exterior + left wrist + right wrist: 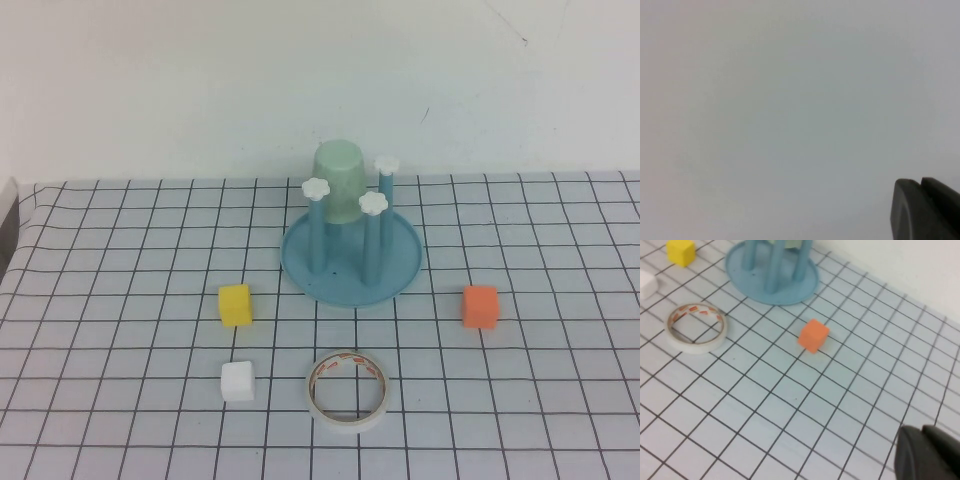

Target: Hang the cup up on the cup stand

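Inspection of the white, black-gridded counter (120,420) from the high view. At centre stands the blue cup stand (351,262), a round dish-like base carrying upright blue pegs with white flower-shaped caps. The pale mint-green plastic cup (340,180) sits inverted over the peg at the stand's 12 o'clock position, mouth down, hanging clear above the base. Three capped pegs show uncovered.

Around the stand: a yellow foam cube (235,304) at roughly 8 o'clock, near the base rim but apart from it; a white foam cube (238,381) beyond it at 7 o'clock; a roll of white tape with a red-printed core (347,389) lying flat at 6 o'clock, well apart from the base; an orange foam cube (479,306) at 4 o'clock.

Neither arm appears in the high view. The left gripper (925,210) shows only as a dark tip against a plain pale surface; whether its jaws are open or closed cannot be told. The right gripper (930,455) shows likewise as a dark tip above the grid, nearer than the orange cube; its jaw state cannot be told either.
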### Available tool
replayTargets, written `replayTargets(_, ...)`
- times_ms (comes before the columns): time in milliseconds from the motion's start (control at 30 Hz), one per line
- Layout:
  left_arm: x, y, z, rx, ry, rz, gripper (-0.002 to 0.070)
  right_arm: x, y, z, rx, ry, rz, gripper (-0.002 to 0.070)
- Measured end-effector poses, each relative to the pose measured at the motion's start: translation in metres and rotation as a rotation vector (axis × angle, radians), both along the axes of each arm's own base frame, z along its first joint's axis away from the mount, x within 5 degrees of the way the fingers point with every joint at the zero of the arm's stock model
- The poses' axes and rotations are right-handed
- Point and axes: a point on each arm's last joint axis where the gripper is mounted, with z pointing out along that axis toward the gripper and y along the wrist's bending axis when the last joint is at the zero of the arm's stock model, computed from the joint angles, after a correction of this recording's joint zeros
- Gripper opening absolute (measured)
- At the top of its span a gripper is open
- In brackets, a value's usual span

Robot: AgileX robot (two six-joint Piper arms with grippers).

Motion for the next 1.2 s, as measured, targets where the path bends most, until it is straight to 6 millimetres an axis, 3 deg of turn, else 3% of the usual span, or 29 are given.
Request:
replayTargets(67, -0.035, 0.015, 0.009, -0.018, -0.041, -0.01, 0.0, -0.009, -0.005, -0.009, 0.027, -0.015, -0.026, 0.0001)
replayTargets(167, -0.079, 0.032, 0.005, -0.025, -0.074, -0.03, 0.0, -0.02, -0.011, -0.028, 0.083, -0.01, -0.062, 0.0001)
replayTargets(333, -0.152, 0.056, -0.026, 0.002, -0.174, -0.096, 0.0, -0.034, -0.017, -0.051, 0.187, -0.006, -0.115, 0.0001)
replayTargets(467, -0.19, 0.069, -0.049, -0.007, -0.233, -0.128, -0.0001, -0.037, -0.018, -0.062, 0.207, 0.004, -0.129, 0.0001)
replayTargets(600, -0.213, 0.081, -0.059, -0.038, -0.253, -0.115, -0.0001, -0.037, -0.017, -0.064, 0.23, 0.021, -0.123, 0.0001)
replayTargets(800, -0.231, 0.094, -0.069, -0.095, -0.217, -0.071, -0.0001, -0.038, -0.015, -0.064, 0.246, 0.028, -0.116, 0.0001)
replayTargets(1200, -0.234, 0.097, -0.071, -0.125, -0.195, -0.056, -0.0001, -0.038, -0.015, -0.064, 0.248, 0.029, -0.115, 0.0001)
